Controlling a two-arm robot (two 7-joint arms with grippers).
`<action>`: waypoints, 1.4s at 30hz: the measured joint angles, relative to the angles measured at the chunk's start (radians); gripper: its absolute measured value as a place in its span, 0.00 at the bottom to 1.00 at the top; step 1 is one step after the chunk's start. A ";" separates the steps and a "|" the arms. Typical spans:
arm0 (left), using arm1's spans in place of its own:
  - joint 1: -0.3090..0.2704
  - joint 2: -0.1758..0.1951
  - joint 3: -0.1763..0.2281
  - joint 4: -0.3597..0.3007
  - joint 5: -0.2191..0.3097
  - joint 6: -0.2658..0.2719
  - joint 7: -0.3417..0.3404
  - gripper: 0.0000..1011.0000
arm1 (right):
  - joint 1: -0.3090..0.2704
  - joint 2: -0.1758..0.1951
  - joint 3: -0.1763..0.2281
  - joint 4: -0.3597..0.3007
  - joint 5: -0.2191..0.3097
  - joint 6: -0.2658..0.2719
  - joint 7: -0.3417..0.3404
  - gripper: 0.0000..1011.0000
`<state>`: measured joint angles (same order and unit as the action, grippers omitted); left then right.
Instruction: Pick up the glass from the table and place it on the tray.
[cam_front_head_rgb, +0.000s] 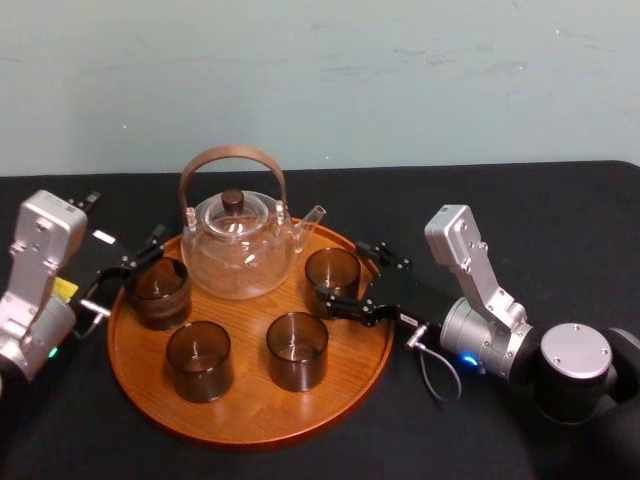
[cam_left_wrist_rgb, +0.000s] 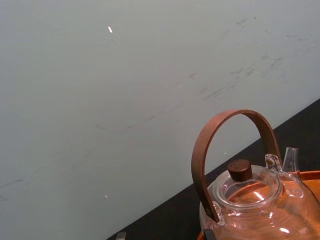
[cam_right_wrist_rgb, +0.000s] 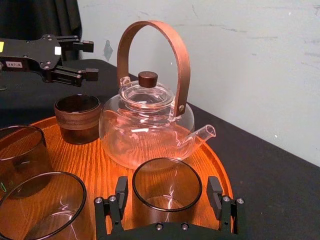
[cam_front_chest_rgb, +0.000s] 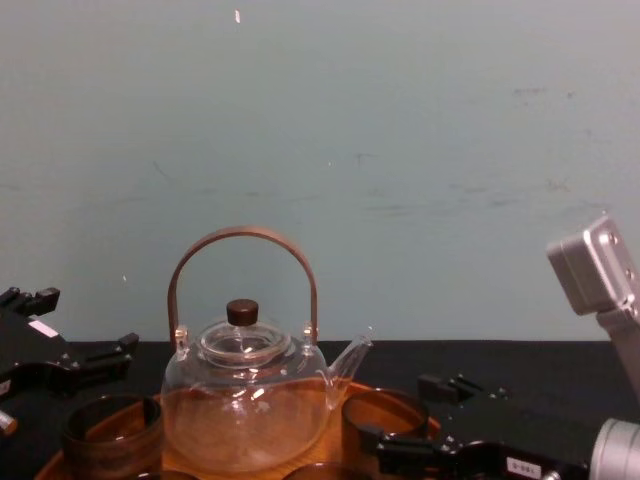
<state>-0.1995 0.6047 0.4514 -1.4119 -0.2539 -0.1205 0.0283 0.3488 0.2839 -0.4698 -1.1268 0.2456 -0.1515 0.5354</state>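
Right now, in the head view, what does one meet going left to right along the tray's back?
Left gripper → back-left glass → teapot → back-right glass → right gripper, its open jaws on either side of that glass.

Orange-brown tray (cam_front_head_rgb: 245, 398), smoky-brown glass (cam_front_head_rgb: 332, 272)

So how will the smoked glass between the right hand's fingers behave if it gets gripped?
Probably rigid but fragile: the smoked glass has thin transparent walls. Likely slippery, as its smooth straight sides give the right hand little to catch. Hard to tip, likely: it looks wide for its height and stands flat on the wooden tray.
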 joint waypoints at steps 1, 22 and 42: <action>0.000 0.000 0.000 0.000 0.000 0.000 0.000 0.99 | 0.000 0.000 0.000 0.002 0.002 0.000 0.001 0.99; 0.000 0.000 0.000 0.000 0.000 0.000 0.000 0.99 | -0.108 0.059 0.068 -0.197 -0.032 -0.096 -0.081 0.99; 0.000 0.000 0.000 0.000 0.000 0.000 0.000 0.99 | -0.290 0.119 0.252 -0.324 0.015 -0.123 -0.147 0.99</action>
<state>-0.1995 0.6046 0.4514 -1.4120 -0.2539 -0.1206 0.0283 0.0589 0.4027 -0.2183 -1.4504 0.2608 -0.2743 0.3888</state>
